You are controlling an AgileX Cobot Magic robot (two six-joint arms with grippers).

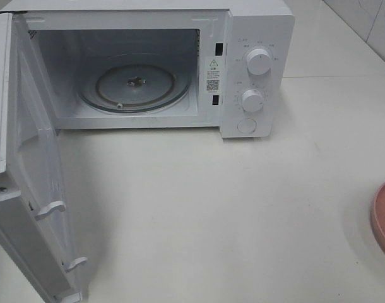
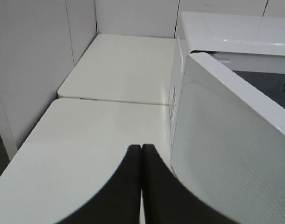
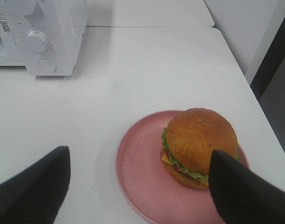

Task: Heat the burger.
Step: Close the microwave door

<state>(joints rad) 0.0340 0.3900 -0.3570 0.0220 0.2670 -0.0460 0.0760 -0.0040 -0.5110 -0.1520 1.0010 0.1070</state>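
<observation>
White table (image 1: 243,208) holds a microwave (image 1: 255,76), door (image 1: 35,189) open; the burger (image 3: 198,147) sits on a pink plate (image 3: 138,172) (off-centre); left gripper (image 2: 141,154) clenched empty — right gripper (image 3: 138,186) spread wide above the plate.

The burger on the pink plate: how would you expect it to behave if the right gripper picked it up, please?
The burger is a stack of layers, so squeezing low may shift the bun off. Its glossy, domed top looks slippery. It sits off-centre on the plate, which might slide on the smooth table.

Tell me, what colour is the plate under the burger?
Pink; the plate under the burger shows best in the right wrist view.
</observation>
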